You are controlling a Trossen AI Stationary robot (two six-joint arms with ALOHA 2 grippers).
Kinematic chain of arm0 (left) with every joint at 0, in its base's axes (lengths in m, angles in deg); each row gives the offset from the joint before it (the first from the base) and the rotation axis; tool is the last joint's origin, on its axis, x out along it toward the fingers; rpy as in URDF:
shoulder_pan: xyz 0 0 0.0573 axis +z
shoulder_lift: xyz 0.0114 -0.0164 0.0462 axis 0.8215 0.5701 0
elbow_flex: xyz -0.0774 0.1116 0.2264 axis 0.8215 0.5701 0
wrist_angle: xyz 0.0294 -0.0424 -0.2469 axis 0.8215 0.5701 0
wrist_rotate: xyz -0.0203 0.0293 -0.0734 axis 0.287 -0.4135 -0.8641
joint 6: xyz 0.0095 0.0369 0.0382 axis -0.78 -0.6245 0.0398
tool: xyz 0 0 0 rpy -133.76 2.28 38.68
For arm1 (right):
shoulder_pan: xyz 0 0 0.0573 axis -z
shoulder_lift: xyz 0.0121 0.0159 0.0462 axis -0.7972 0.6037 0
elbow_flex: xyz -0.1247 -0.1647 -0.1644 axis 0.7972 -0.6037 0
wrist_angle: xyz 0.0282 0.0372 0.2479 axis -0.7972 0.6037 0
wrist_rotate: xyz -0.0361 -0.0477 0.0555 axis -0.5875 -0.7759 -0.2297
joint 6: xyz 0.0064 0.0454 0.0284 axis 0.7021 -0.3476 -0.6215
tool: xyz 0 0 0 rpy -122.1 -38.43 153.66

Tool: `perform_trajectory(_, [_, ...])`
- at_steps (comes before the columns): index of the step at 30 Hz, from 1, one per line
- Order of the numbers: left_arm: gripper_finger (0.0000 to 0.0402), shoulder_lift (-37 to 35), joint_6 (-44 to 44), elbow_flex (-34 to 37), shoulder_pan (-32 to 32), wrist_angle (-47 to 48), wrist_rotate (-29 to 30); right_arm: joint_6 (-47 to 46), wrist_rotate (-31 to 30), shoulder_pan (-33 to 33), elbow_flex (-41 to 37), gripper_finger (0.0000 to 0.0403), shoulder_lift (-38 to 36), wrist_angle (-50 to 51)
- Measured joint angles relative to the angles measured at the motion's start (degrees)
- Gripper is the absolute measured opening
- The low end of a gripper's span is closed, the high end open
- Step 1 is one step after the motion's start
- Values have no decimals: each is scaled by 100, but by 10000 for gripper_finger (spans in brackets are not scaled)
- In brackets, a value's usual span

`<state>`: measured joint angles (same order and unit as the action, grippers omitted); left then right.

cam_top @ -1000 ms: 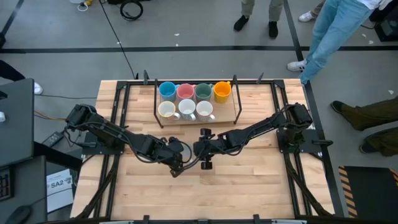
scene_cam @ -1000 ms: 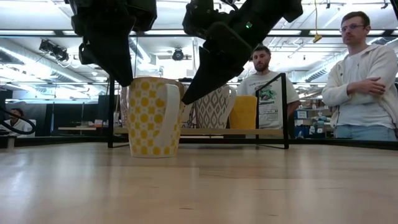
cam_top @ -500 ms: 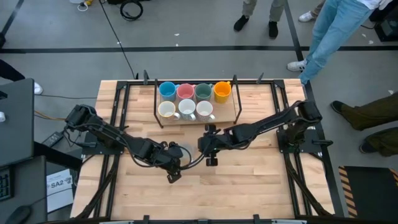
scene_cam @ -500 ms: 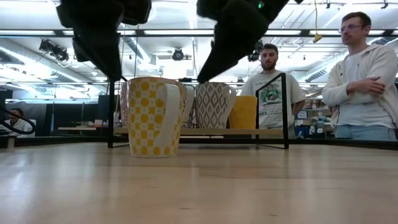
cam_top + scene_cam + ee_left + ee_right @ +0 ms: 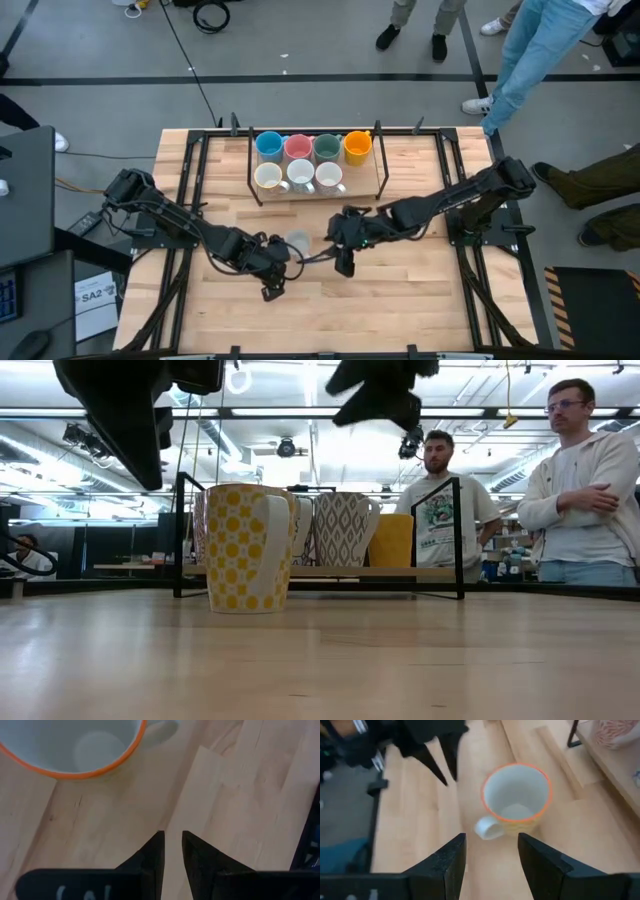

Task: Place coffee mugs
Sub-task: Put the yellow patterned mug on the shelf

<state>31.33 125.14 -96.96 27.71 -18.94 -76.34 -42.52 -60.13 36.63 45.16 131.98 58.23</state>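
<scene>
Light wooden plank table (image 5: 400,290) with black metal frame rails. Black wire-frame wooden rack (image 5: 380,180) at far centre. Two people (image 5: 585,485) standing beyond the table, far right. Black coiled cable (image 5: 211,14) on grey floor.

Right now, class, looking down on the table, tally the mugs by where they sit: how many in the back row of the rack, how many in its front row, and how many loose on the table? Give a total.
Back row of rack (blue mug, pink mug, dark green mug, orange mug): 4
Front row of rack (pale mugs): 3
Loose on table (yellow-patterned mug): 1
Total: 8
</scene>
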Motion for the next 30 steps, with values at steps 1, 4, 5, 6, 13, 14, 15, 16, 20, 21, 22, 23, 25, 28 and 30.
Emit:
perform_trajectory(1, [73,0,-4,0,0,0,4,-111,-92,-57,0,185,0,-88])
perform_trajectory(4, [73,-2,-12,0,0,0,12,-428,-510,-163,0,185,0,-345])
perform_trajectory(5, [73,-2,-11,0,1,2,18,-507,-647,-177,0,185,1,-440])
perform_trajectory(6, [73,-2,-11,0,1,2,24,-548,-749,-187,0,185,2,-561])
perform_trajectory(13, [73,-2,-11,0,-12,17,24,-563,-859,-39,0,185,4,-1169])
perform_trajectory(14, [73,-2,-11,0,-13,20,22,-564,-859,-5,0,185,4,-1199])
perform_trajectory(15, [73,-2,-11,0,-11,33,23,-575,-863,32,0,185,4,-1195])
perform_trajectory(16, [73,-2,-11,0,-11,48,24,-605,-873,77,0,185,4,-1163])
perform_trajectory(20, [73,-2,-11,0,-11,92,22,-860,-881,281,0,185,7,-916])
perform_trajectory(21, [73,-2,-11,0,-11,94,22,-868,-880,331,0,185,7,-877])
perform_trajectory(22, [73,-2,-11,0,-11,92,22,-872,-882,383,0,185,7,-830])
perform_trajectory(23, [73,-4,-11,0,-11,92,22,-892,-899,427,0,185,33,-790])
perform_trajectory(25, [73,-4,-11,0,-11,90,22,-963,-899,494,7,185,115,-783])
perform_trajectory(28, [73,-4,-11,0,-9,96,22,-992,-880,546,12,185,292,-878])
perform_trajectory(30, [73,-6,1,2,-7,132,24,-991,-802,582,-5,185,384,-748])
